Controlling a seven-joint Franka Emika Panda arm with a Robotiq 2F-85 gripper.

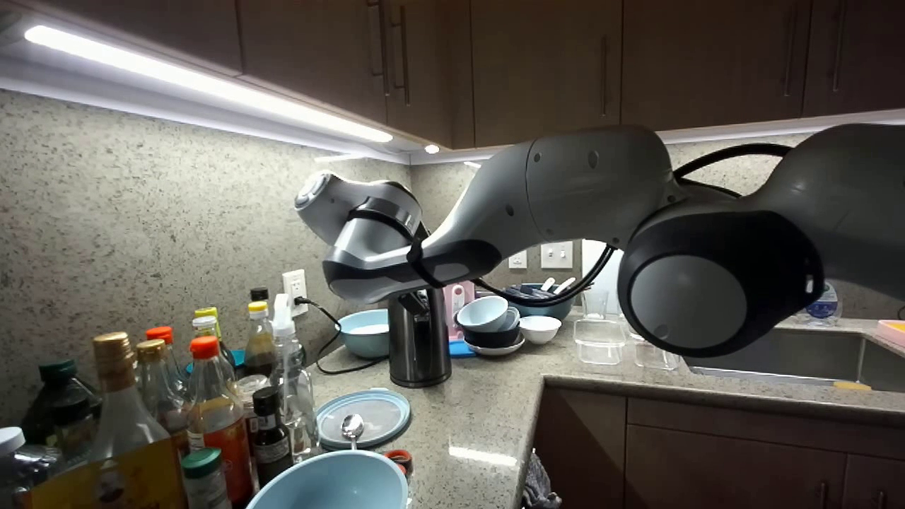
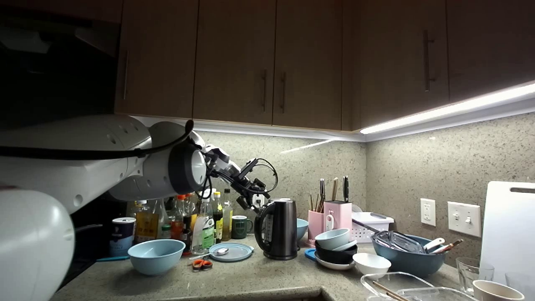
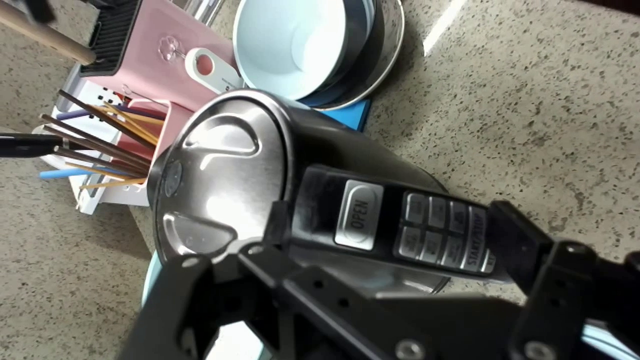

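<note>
One end effector (image 3: 392, 227), spread wide, astride kettle handle (image 3: 387, 217)

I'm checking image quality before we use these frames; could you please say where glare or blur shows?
Wrist view: bright glare on the round silver metal kettle lid, and the near black fingers look slightly soft; both exterior views: long white under-cabinet light strips blown out; in an exterior view, a reflected streak on the speckled stone countertop.

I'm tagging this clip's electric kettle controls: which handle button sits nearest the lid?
The large OPEN button: it stands alone toward the lid, whereas the other buttons are grouped farther along the handle.
</note>
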